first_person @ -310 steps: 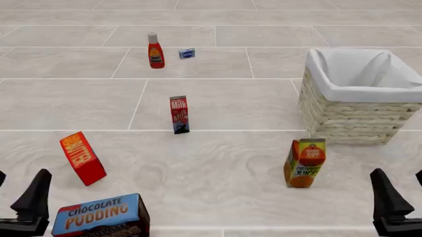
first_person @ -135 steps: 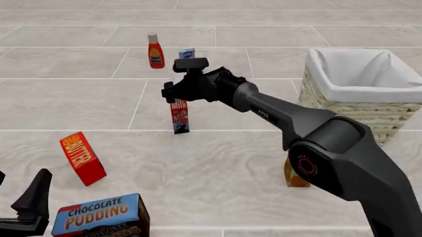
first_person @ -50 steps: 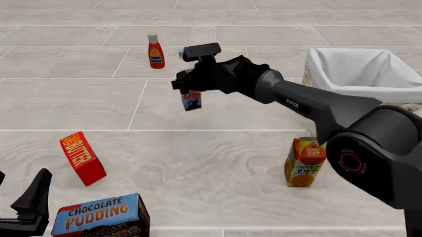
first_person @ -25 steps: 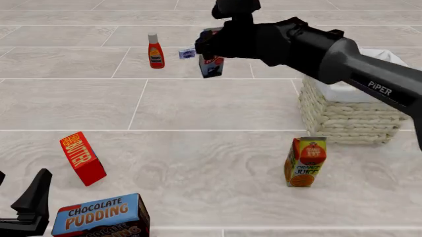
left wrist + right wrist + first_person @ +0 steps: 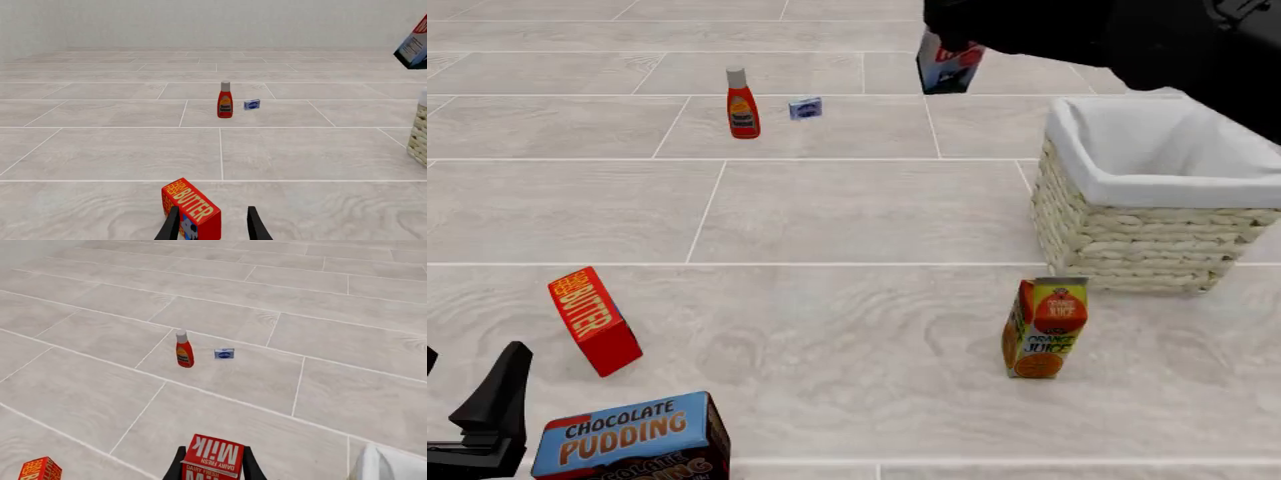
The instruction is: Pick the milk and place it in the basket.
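Observation:
The milk hangs high in the air, tilted, with my right gripper shut on its red top. In the front view it is up and to the left of the basket, a woven one with white cloth lining. The right wrist view shows the milk clamped between both fingers, and a corner of the basket's cloth. My left gripper rests low at the near left, open and holding nothing. From the left wrist view the milk floats above the basket's edge.
A ketchup bottle and a small blue box stand far back. A red butter box and a chocolate pudding box lie near the left gripper. An orange juice carton stands just in front of the basket.
My right arm closed on the milk, lifted it off the floor and carried it up and to the right toward the basket. The left arm has not moved.

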Controlling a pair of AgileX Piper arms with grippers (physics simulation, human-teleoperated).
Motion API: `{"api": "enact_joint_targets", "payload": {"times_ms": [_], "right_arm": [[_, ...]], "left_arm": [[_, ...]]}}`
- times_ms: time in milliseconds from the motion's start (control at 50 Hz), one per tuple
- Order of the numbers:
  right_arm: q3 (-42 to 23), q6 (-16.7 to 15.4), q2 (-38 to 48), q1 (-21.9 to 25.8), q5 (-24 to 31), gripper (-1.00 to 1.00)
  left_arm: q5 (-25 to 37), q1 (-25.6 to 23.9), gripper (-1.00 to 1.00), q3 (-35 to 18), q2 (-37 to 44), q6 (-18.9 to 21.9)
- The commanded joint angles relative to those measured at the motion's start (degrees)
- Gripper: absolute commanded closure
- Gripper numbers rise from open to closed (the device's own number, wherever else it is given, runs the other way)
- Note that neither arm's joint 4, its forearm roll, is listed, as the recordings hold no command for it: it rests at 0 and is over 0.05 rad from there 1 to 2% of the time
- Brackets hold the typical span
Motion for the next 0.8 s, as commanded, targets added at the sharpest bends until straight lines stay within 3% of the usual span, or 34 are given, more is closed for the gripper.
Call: {"api": "enact_joint_targets", "payload": {"times_ms": [20, 800], "right_arm": [[4.39, 0.57, -7.33, -4.31, -0.69, 1.0], [15.25, 2.45, -16.93, -19.24, -0.64, 1.0]], "left_arm": [[0.0, 0.0, -1.0, 0.0, 0.0, 0.0], [0.0, 0.0, -1.0, 0.0, 0.0, 0.0]]}}
